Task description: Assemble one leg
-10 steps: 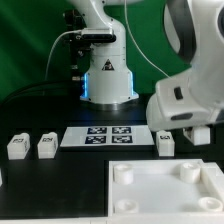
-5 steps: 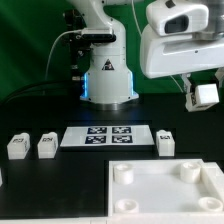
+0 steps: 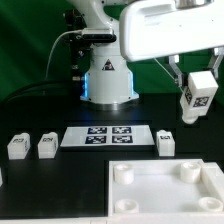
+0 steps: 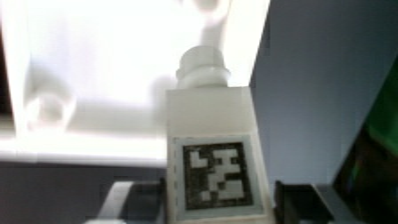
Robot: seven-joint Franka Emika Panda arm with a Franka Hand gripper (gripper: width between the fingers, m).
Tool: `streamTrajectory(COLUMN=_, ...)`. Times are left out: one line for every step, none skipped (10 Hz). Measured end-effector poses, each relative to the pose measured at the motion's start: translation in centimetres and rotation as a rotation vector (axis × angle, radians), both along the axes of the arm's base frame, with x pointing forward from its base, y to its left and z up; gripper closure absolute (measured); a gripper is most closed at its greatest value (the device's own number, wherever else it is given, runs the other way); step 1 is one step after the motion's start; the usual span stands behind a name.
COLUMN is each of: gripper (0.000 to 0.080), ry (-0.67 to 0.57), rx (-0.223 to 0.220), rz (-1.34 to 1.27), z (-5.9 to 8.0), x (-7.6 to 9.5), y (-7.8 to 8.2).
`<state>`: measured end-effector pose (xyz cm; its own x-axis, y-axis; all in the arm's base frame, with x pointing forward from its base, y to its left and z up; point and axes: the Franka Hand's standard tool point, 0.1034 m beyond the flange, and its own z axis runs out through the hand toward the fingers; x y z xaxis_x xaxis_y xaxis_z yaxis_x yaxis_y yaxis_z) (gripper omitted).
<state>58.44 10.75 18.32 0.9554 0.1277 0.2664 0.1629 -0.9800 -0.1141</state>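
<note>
White and nearest in the exterior view: a large square tray-like panel (image 3: pixel 165 190) lies flat on the black surface (image 3: pixel 50 195). Its round corner sockets face up, which I judge is so a part can enter from above.

Beyond it runs a row. A first spare leg (image 3: pixel 16 147) and a second spare leg (image 3: pixel 46 146) stand on the exterior view's left. The marker board (image 3: pixel 107 135) lies in the middle, and a third spare leg (image 3: pixel 166 142) stands just beside its right end. All are apart from the panel.

The held leg (image 3: pixel 197 97) hangs in the air on the exterior view's right, well clear of the surface and slightly tilted. The claw (image 3: pixel 195 85) pinches it from two opposite sides. The wrist view agrees: dark fingers (image 4: pixel 125 200) of the claw (image 4: pixel 214 205) press both flanks at the tagged end.

Appearance: it is a stubby white rectangular block with a black-and-white square tag (image 4: pixel 217 178) facing the wrist camera. A narrower peg (image 4: pixel 205 65) projects from the far end (possibly ribbed; too blurred to confirm). Gripping the tagged end leaves the peg free, presumably for seating in a socket.

Farthest back stands the arm's base (image 3: pixel 108 80), lit blue.
</note>
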Motion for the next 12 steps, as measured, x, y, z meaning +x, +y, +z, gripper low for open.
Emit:
streamTrajectory(gripper=0.0509, ry=-0.122, rx=0.022, rz=-0.028, z=0.0, x=1.8, y=0.1)
streamTrajectory(gripper=0.0509, ry=-0.194, rx=0.017, rz=-0.034, z=-0.3, x=1.7, y=-0.1)
streamTrajectory(gripper=0.0508, ry=-0.328, rx=0.002, rz=-0.048, z=0.1, x=1.8, y=-0.8)
streamTrajectory(gripper=0.0508, ry=-0.421, rx=-0.005, rz=-0.066, z=-0.3, x=1.7, y=-1.2)
streamTrajectory(gripper=0.0508, ry=-0.416, rx=-0.005, rz=-0.066, z=-0.9, x=1.5, y=-1.2)
streamTrajectory(gripper=0.0508, ry=-0.417, rx=-0.005, rz=-0.066, z=-0.8, x=1.6, y=-1.2)
streamTrajectory(gripper=0.0508, ry=-0.415, rx=-0.005, rz=-0.066, z=-0.9, x=1.5, y=-1.2)
streamTrajectory(gripper=0.0508, ry=-0.412, rx=-0.004, rz=-0.065, z=-1.0, x=1.5, y=-1.1)
streamTrajectory(gripper=0.0508, ry=-0.413, rx=0.001, rz=-0.064, z=-2.0, x=1.5, y=-0.6)
streamTrajectory(gripper=0.0508, ry=-0.397, rx=0.015, rz=-0.056, z=-3.4, x=1.9, y=0.6)
streamTrajectory(gripper=0.0508, ry=-0.394, rx=0.023, rz=-0.054, z=-4.1, x=2.4, y=1.1)
streamTrajectory(gripper=0.0508, ry=-0.388, rx=0.022, rz=-0.058, z=-5.0, x=2.6, y=0.9)
